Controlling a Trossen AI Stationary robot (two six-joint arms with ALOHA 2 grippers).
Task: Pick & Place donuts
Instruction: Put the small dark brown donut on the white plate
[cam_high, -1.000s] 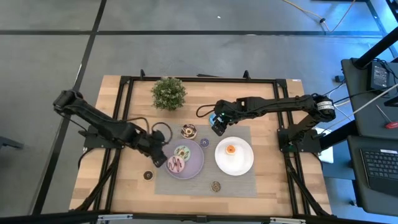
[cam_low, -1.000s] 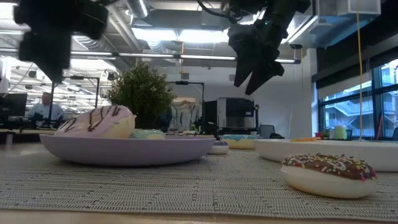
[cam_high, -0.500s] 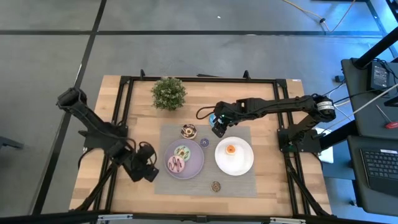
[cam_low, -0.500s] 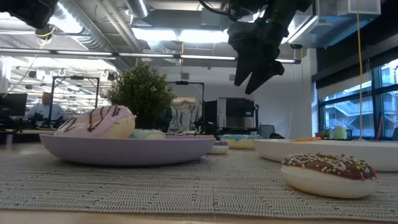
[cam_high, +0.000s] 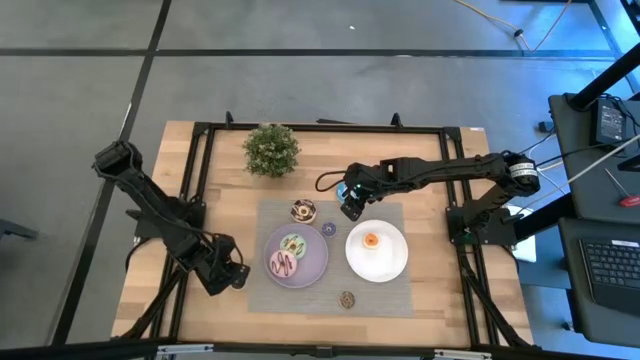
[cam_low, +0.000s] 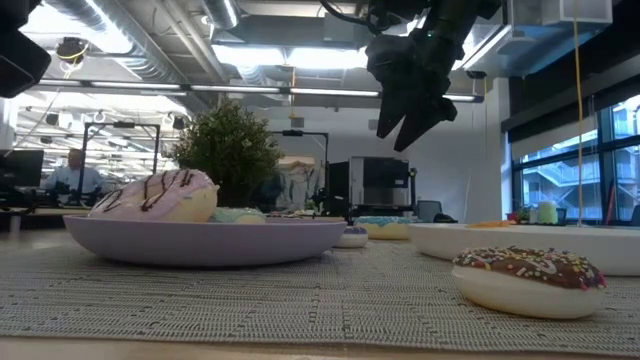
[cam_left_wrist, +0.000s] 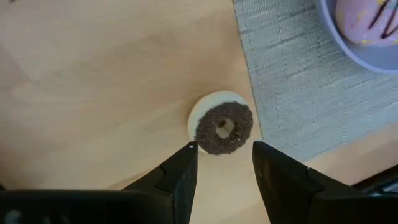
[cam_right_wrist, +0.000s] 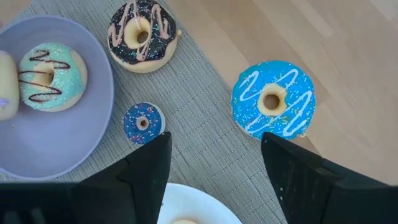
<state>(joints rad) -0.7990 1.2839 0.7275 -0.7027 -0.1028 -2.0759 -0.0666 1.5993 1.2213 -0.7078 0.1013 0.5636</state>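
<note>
Donuts lie scattered around my grey mat (cam_high: 385, 290). My left claw (cam_left_wrist: 222, 163) hangs over a small dark brown donut (cam_left_wrist: 221, 125) on the bare wood of the table (cam_high: 200, 210), just off the mat's edge near the lilac plate (cam_high: 313, 268); my fingers (cam_left_wrist: 180, 174) stand part-way apart with the donut showing between the tips, not gripped. From above, that arm hides the donut.

My right claw (cam_right_wrist: 214, 163) hovers wide apart and empty above the far side of the mat. Past its fingers I see a blue donut (cam_right_wrist: 273, 99) on the wood just off the mat, a chocolate donut with pink drizzle (cam_right_wrist: 142, 35) on the mat, and a tiny dark blue donut (cam_right_wrist: 142, 123) on the mat beside the lilac plate.

On that plate sit a green donut (cam_high: 292, 244) and a pink donut (cam_high: 283, 265). The white plate (cam_high: 390, 262) carries an orange donut (cam_high: 371, 239). A chocolate sprinkled donut (cam_high: 347, 298) rests on the mat's near edge. A potted plant (cam_high: 271, 149) stands at the table's far side.
</note>
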